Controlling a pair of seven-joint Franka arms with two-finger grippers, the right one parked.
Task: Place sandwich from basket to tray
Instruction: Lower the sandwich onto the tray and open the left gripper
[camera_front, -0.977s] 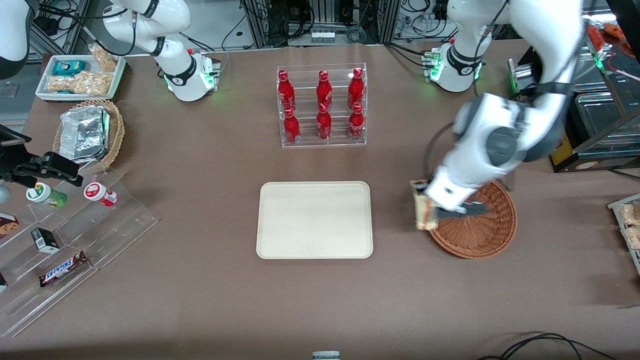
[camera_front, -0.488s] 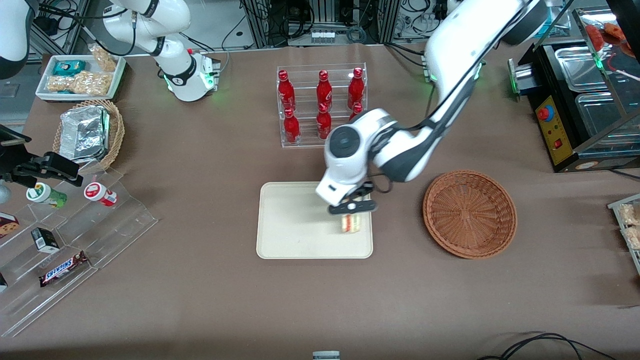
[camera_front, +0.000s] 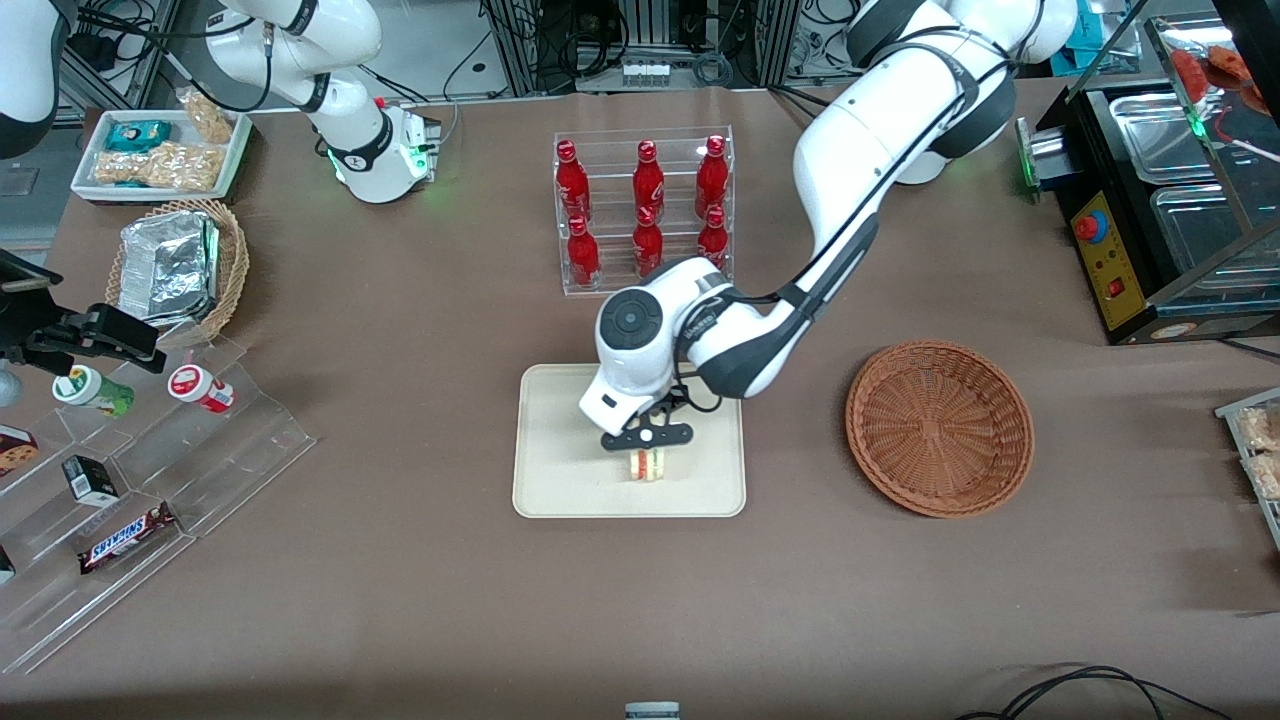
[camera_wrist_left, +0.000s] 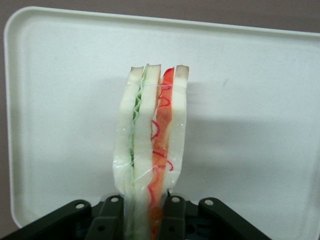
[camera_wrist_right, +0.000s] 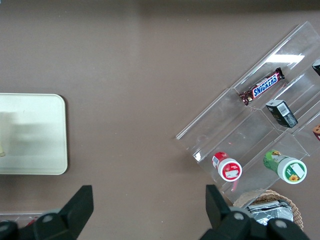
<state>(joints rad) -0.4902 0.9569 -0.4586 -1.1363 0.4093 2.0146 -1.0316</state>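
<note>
Tray (camera_front: 560, 480) serves as landmark, with the empty basket (camera_front: 940, 428) well apart from it toward the working arm's end. Above the tray, the gripper (camera_front: 647, 447) keeps its jaws clamped on the wrapped sandwich (camera_front: 647, 466), held edge-down, probably for lowering and release.

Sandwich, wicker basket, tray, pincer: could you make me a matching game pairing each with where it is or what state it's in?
Things:
1. sandwich
2. basket
3. tray
4. pincer

States:
A. holds nothing, toward the working arm's end of the table
B. shut, over the tray
C. gripped, red and green layers showing
D. cream, beneath the sandwich

Pairs: 1-C, 2-A, 3-D, 4-B
</note>
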